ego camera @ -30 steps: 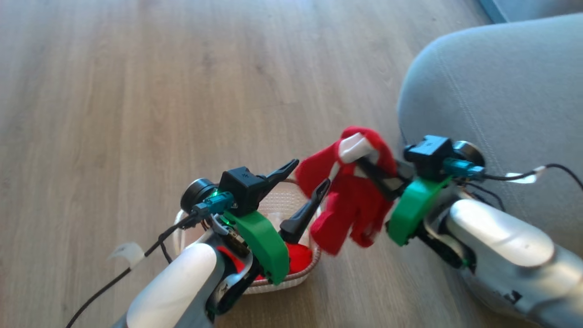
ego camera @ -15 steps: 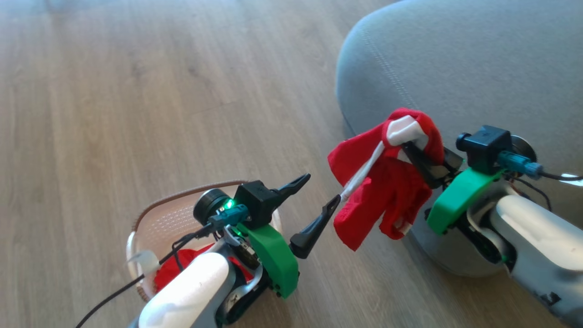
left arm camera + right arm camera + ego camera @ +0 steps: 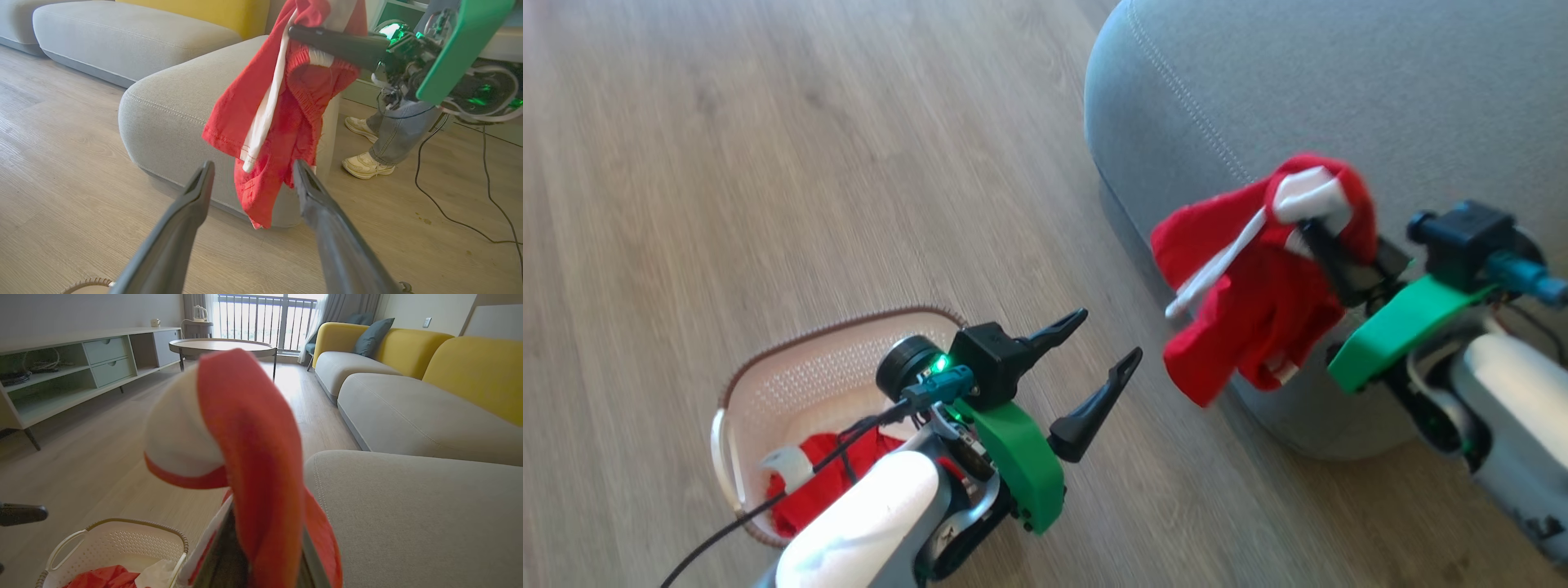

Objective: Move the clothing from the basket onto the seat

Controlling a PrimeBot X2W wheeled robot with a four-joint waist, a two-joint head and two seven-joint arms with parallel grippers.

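Right gripper (image 3: 1311,233) clamped on garment (image 3: 1250,310), which hangs limp beside seat (image 3: 1339,90). Left gripper (image 3: 1109,336) spread, empty. Second piece (image 3: 809,490) in basket (image 3: 792,367). Fabric looks light, floppy; best pinched at a bunched fold.

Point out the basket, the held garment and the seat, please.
basket (image 3: 805,371): head view, perforated inner wall.
held garment (image 3: 1250,318): head view, hanging red fabric.
seat (image 3: 1339,82): head view, bare grey top.
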